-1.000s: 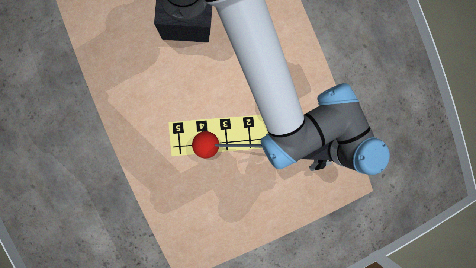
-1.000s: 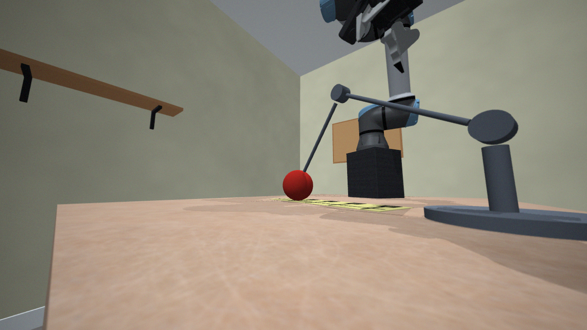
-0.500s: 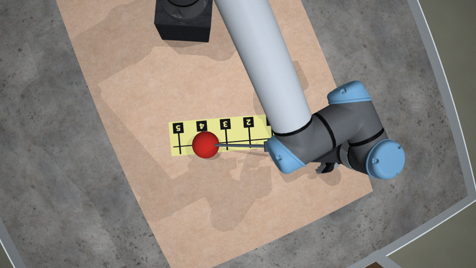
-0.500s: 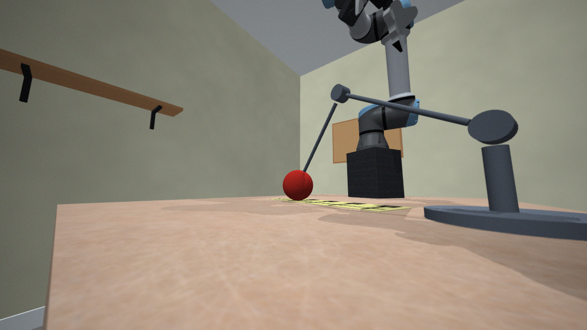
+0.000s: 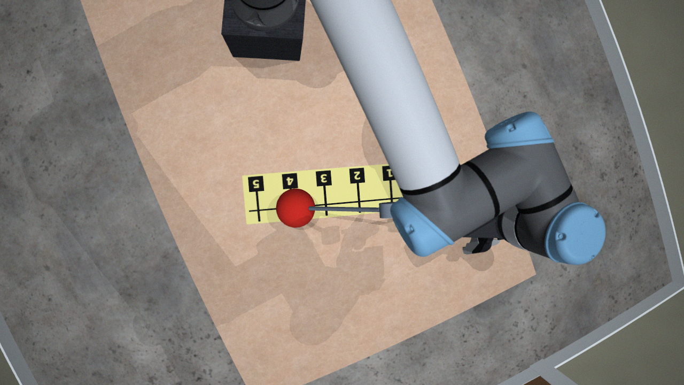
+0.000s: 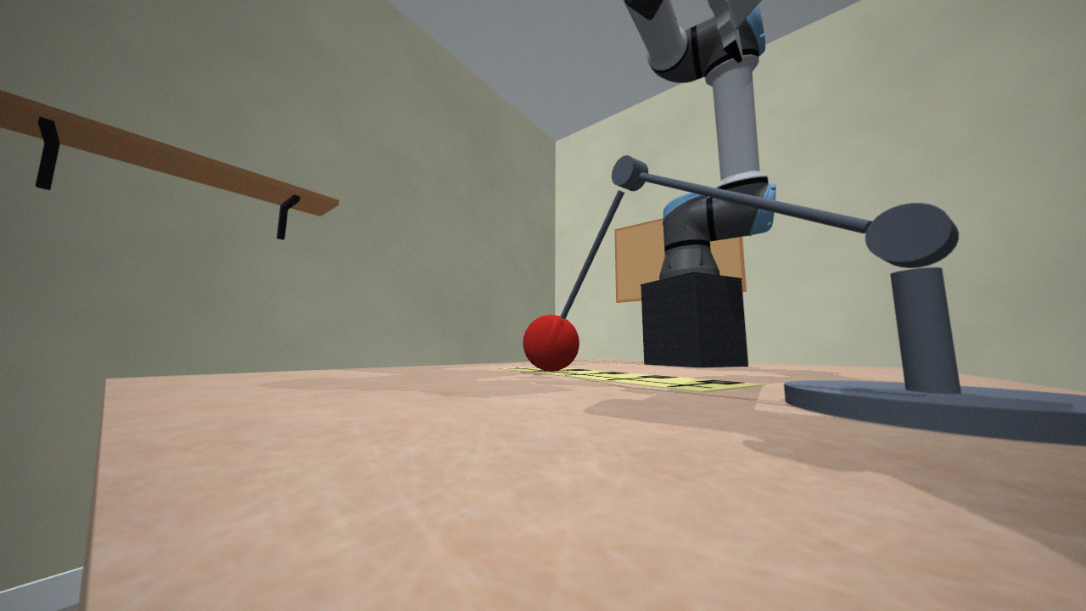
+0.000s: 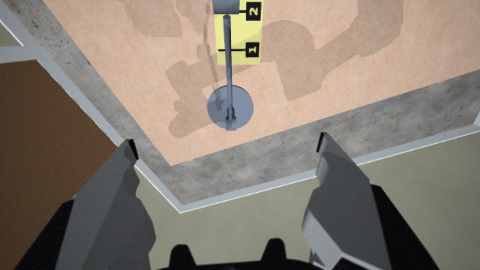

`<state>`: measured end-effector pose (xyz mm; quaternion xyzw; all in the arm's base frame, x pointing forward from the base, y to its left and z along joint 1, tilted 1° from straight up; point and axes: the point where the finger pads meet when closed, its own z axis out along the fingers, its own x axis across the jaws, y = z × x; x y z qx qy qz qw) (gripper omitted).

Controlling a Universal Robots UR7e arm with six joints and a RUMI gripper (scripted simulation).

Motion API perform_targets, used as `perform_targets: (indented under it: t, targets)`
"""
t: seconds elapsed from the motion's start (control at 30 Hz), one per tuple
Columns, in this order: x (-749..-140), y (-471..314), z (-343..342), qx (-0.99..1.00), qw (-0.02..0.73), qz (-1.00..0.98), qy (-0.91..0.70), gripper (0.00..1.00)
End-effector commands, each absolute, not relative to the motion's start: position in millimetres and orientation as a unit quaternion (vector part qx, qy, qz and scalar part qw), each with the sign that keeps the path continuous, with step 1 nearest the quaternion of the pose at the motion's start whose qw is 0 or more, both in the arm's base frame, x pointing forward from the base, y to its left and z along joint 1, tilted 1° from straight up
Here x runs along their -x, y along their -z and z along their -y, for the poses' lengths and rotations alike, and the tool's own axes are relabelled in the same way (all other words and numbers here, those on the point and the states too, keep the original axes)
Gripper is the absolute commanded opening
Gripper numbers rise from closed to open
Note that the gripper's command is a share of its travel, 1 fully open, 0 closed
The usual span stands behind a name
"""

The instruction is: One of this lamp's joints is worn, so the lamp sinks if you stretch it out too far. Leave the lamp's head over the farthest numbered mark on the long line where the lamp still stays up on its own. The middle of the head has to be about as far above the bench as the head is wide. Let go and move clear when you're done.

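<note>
The lamp's red ball head (image 5: 295, 207) is at about mark 4 on the yellow numbered strip (image 5: 325, 196). In the side view the head (image 6: 550, 343) hangs very low, at or just above the strip (image 6: 637, 378); I cannot tell if it touches. The thin forearm rises from the head to the elbow joint (image 6: 629, 172). The upper arm runs back to the shoulder disc above the post and round base (image 6: 933, 399). My gripper (image 7: 229, 136) is open and empty, high above the base (image 7: 227, 108), clear of the lamp. It shows small in the top view (image 5: 475, 245).
The robot's black pedestal (image 5: 264, 28) stands at the far end of the bench. The lamp's base sits close to the bench's edge, with grey floor beyond it (image 7: 337, 124). A wooden shelf (image 6: 166, 155) is on the left wall.
</note>
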<state>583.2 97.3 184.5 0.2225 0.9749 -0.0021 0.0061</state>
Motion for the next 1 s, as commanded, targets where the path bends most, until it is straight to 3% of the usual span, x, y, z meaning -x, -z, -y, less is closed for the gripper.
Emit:
perform_targets:
  t: [0.0, 0.6, 0.97]
  targets:
    - [-583, -197, -97, -0.223, 0.007, -0.975, 0.002, 1.0]
    - [-583, -191, -97, -0.223, 0.007, -0.975, 0.002, 1.0]
    - [-560, -192, -50, -0.223, 0.007, -0.975, 0.002, 1.0]
